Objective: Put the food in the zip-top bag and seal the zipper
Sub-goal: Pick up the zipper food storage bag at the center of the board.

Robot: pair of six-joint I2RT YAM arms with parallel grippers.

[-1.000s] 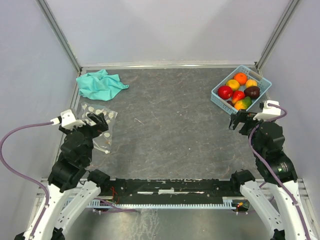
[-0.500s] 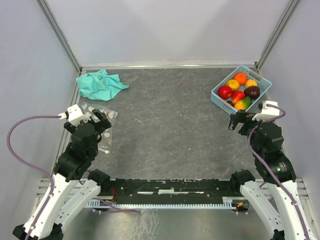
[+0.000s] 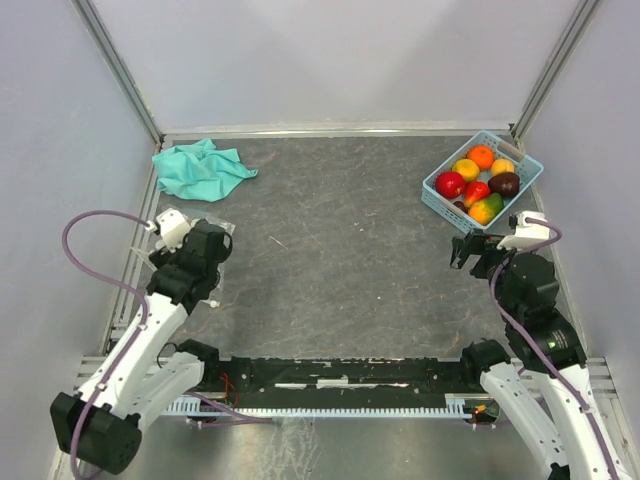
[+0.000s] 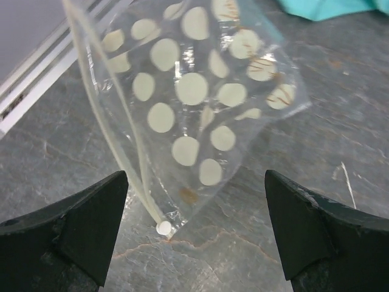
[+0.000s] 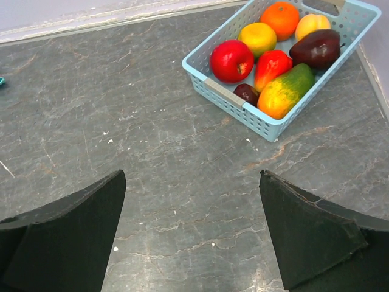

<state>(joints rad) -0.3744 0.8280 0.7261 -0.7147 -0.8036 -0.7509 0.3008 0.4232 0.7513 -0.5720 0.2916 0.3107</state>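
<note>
My left gripper (image 4: 196, 243): fingers spread wide, holding nothing, hovering just above the zip-top bag (image 4: 200, 103).
The zip-top bag: lies on the table (image 3: 340, 250) at its left side, close to the rail (clear plastic, white dots).
The zipper (image 4: 115, 121): a whitish strip down the bag's left edge in my left wrist view. Its slider (image 4: 163, 227) sits at the near end, between my fingers and closer to the left one. I cannot tell whether it is sealed.
Top view against left wrist: from above, my own arm covers most of the bag, but the slider and part of the strip show past it.
My right gripper (image 5: 191, 237): fingers spread wide too, only bare table between them.
The food (image 5: 267, 61): all in the light-blue basket (image 5: 219, 91) at the far right corner, well apart from the bag (the right wrist view shows a small dark fruit low by the near wall).
Teal cloth (image 3: 200, 168): crumpled beyond the bag, far left.
</note>
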